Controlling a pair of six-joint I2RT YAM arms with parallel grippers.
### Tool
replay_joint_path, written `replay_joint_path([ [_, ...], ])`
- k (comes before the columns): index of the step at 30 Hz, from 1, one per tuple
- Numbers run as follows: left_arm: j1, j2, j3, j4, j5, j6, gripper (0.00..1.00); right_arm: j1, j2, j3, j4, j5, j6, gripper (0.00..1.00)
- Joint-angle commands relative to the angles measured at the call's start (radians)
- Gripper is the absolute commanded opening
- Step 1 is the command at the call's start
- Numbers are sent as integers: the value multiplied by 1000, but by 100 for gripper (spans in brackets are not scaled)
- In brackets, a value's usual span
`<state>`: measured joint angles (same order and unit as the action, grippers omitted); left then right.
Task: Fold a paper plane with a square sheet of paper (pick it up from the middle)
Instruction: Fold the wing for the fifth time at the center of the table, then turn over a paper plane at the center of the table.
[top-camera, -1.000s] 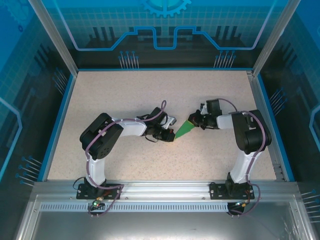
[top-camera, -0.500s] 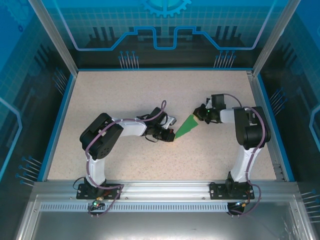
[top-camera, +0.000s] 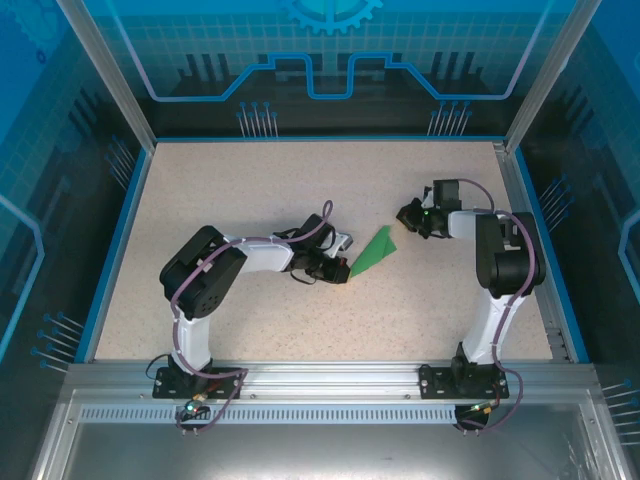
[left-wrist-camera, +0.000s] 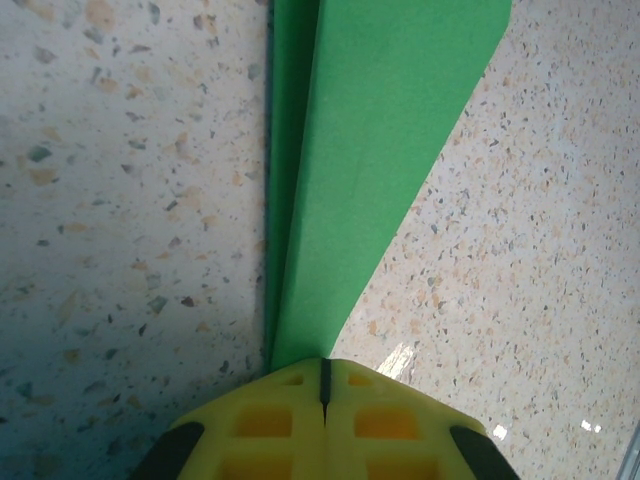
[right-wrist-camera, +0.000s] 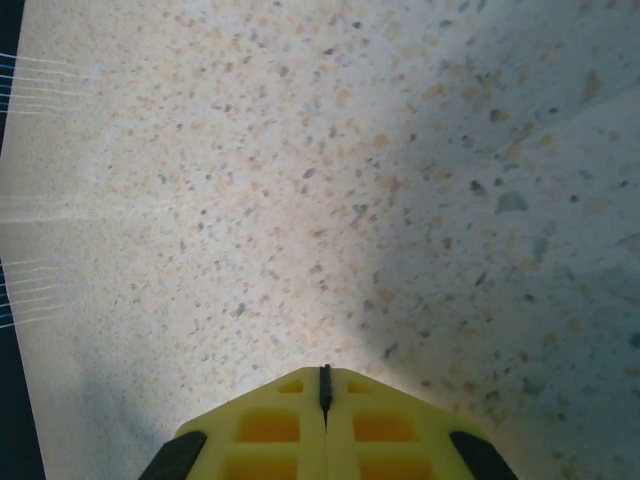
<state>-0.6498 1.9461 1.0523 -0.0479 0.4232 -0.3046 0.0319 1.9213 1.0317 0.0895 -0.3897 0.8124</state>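
The speckled bench (top-camera: 250, 180), edged in blue, took up most of the overhead view, with both arms reaching over its middle. The left arm (top-camera: 255, 255) lay low and stretched toward the right. The right arm (top-camera: 500, 262) rose from its base and bent back toward the centre.

Between them, on the bench, lay the paper plane (top-camera: 374, 251), a slim bright green dart. Its narrow point faced the left arm and its wider end angled up and right toward the right arm. Seen from the left wrist, the paper plane (left-wrist-camera: 370, 150) ran straight away from the camera, broadening as it went, with a long fold line down its left side.

The left claw (top-camera: 343, 268) sat at the dart's pointed end. In the wrist view, the left claw (left-wrist-camera: 322, 385) had its yellow tips pressed together, with the green point running in at the seam, so it was pinched on the nose of the plane.

The right claw (top-camera: 406, 214) stood near the wide end but apart from it. In its own wrist view, the right claw (right-wrist-camera: 323, 385) was closed over bare speckled surface, holding nothing.
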Motion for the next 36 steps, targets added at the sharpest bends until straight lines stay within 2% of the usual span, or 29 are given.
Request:
replay_joint_path([
  [1,19,56,-23,-193,-38,11,0,-2,-102,-36,-43,-13,-38,3],
  [6,19,9,10,-210,-8,-1,8,9,-203,-145,-42,-49,-40,7],
  [11,17,-48,64,-261,19,2,22,56,-293,-253,-83,-51,-66,15],
  [19,11,-153,118,-359,-39,48,38,84,-396,-363,-85,-46,-69,27],
  [24,-17,-153,171,-417,-119,108,42,87,-422,-393,-65,-57,-63,31],
  [29,-68,-107,262,-496,-245,195,43,86,-445,-407,-62,-60,-57,35],
  [36,-97,-21,325,-518,-322,221,44,86,-467,-438,-50,-63,-52,38],
])
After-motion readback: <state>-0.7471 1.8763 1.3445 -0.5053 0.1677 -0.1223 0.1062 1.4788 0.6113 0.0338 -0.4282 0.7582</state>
